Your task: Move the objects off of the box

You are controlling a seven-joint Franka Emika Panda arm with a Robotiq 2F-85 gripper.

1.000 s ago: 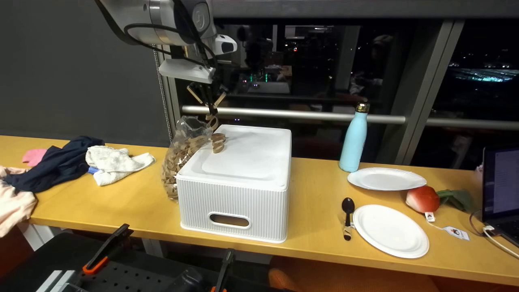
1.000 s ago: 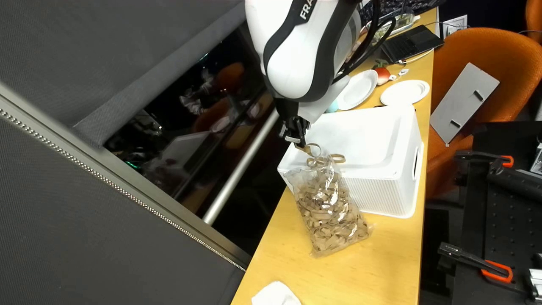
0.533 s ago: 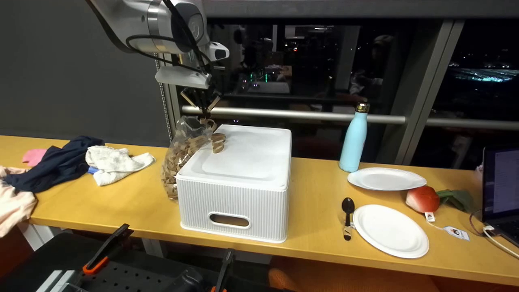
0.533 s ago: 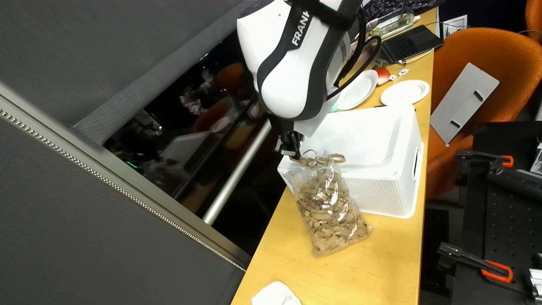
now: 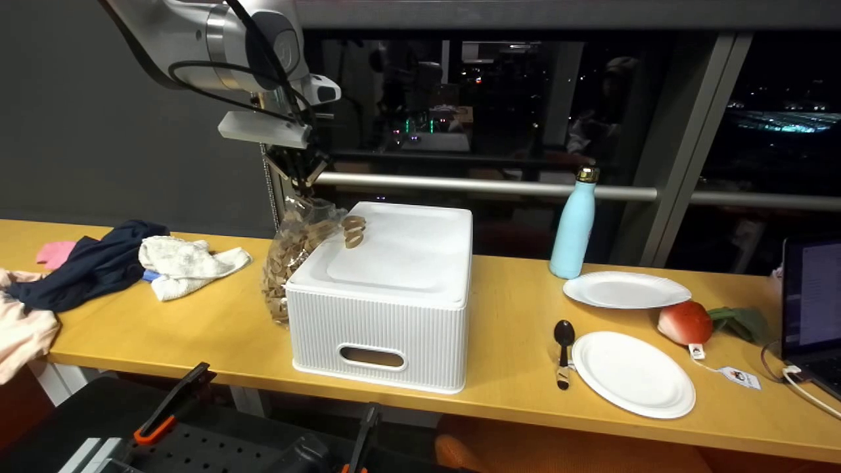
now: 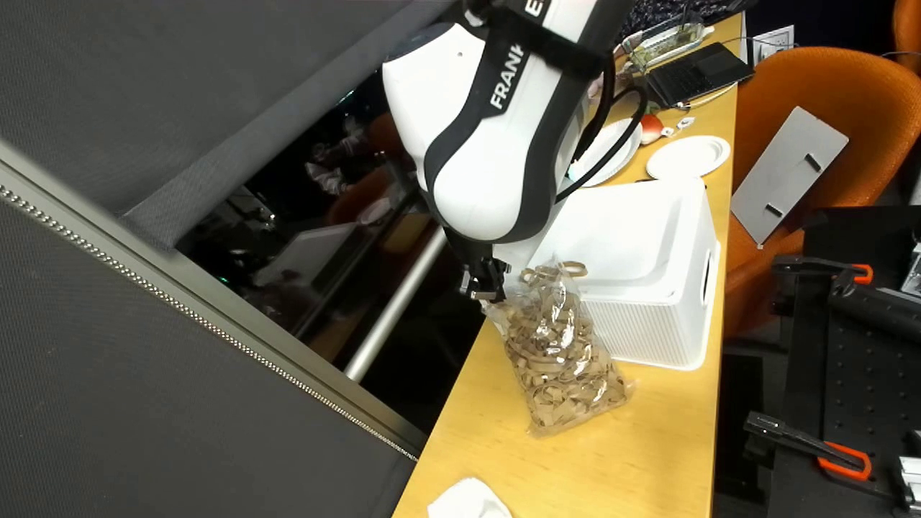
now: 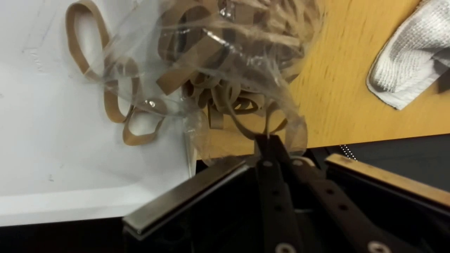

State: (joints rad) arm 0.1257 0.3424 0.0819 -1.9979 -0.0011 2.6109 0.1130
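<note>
The white ribbed box stands on the table; its lid also shows in the wrist view. A few tan band loops lie on the lid's edge beside the bag, also seen in the wrist view. A clear plastic bag full of similar bands leans against the box's side. My gripper is shut on a thin tan band that hangs at its fingertips. In both exterior views the gripper is at the bag's top, off the box; the held band is hidden there.
A window rail runs behind the table. White cloth and dark clothing lie to one side. A blue bottle, white plates, a spoon, a toy radish and a laptop lie beyond the box.
My gripper has moved down and away from the box to the bag's top, keeping the band between its fingertips. The box, the bag and the loops on the lid have not visibly moved.
</note>
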